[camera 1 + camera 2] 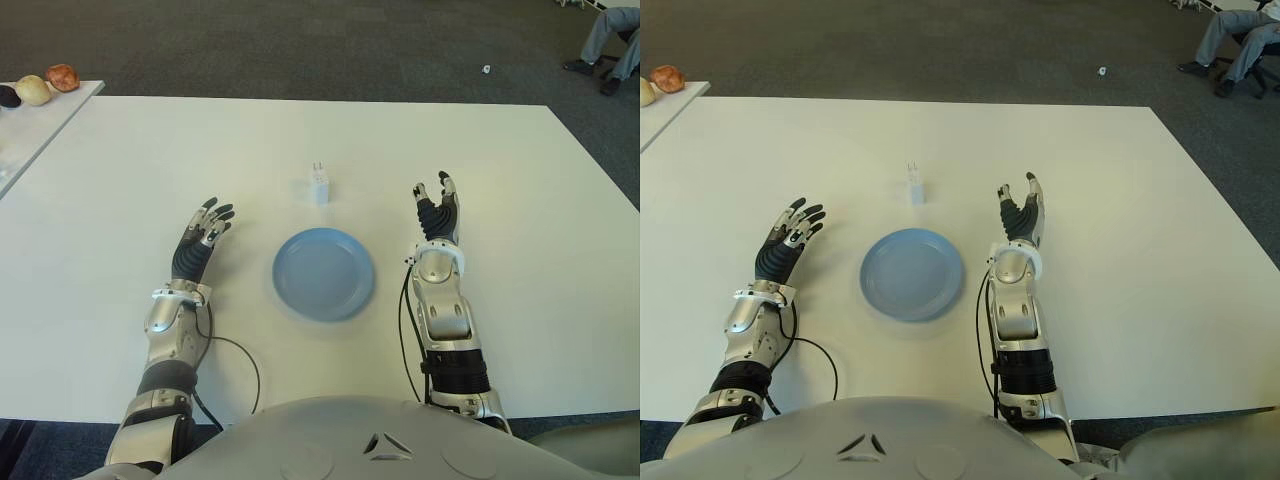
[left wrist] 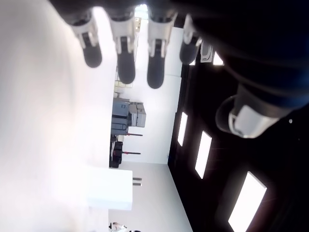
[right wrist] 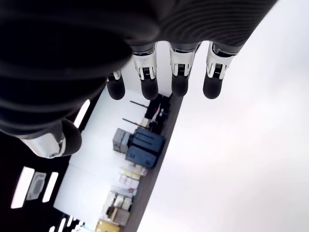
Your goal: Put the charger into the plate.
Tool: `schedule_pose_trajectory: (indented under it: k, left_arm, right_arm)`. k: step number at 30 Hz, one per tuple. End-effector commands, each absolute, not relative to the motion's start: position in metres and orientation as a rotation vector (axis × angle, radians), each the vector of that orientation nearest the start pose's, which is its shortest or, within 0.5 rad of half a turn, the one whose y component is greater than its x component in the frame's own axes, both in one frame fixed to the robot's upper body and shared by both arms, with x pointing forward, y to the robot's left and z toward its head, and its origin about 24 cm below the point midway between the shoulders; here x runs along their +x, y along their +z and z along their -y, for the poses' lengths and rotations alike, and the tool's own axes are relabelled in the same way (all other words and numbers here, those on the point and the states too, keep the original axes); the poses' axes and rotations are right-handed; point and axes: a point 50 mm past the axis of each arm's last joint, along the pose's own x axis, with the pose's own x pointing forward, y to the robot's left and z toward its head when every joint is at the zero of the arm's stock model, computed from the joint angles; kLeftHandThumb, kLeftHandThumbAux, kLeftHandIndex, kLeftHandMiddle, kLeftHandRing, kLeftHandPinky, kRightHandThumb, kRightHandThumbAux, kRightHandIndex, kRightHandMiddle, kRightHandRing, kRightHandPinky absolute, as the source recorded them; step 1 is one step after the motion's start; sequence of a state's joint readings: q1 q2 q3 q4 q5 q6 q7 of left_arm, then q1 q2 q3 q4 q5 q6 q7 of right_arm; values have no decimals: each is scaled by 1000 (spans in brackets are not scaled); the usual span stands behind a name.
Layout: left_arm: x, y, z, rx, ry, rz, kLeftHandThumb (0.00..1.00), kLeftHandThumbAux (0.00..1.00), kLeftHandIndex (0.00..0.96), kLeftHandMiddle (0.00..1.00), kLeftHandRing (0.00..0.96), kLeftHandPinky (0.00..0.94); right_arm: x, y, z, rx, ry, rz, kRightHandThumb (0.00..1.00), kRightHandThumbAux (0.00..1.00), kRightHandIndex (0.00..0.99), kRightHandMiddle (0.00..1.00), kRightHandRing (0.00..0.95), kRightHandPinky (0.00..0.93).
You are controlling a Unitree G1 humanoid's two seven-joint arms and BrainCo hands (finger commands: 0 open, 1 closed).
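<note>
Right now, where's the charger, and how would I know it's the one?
Look at the big white table and find the round blue plate between the robot's two open hands. Just past the plate's far edge, apart from it, sits the charger: a small white block with metal prongs, the only little white thing there.

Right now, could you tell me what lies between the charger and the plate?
Only bare table; the left eye view shows charger and plate apart.

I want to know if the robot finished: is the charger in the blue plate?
No, the charger stands on the table beyond the plate, and both hands are open.
</note>
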State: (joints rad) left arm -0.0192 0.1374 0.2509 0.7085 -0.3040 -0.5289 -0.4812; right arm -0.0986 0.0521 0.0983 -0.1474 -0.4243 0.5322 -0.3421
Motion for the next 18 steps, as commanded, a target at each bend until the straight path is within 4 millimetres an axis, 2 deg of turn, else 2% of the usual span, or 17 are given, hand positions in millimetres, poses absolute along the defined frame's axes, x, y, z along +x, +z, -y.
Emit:
schedule_pose_trajectory:
  k: [1, 18]
  left_arm:
    - [161, -99, -201, -300, -33, -367, 0, 530, 95, 187, 160, 125]
    - [156, -100, -195, -316, -42, -374, 0, 544, 97, 192, 158, 104]
  right_arm:
    - [267, 65, 138, -413, -319, -207, 503, 380, 0, 0, 0, 42]
    - [272, 74, 135, -468, -243, -161, 555, 362, 0, 0, 0, 37]
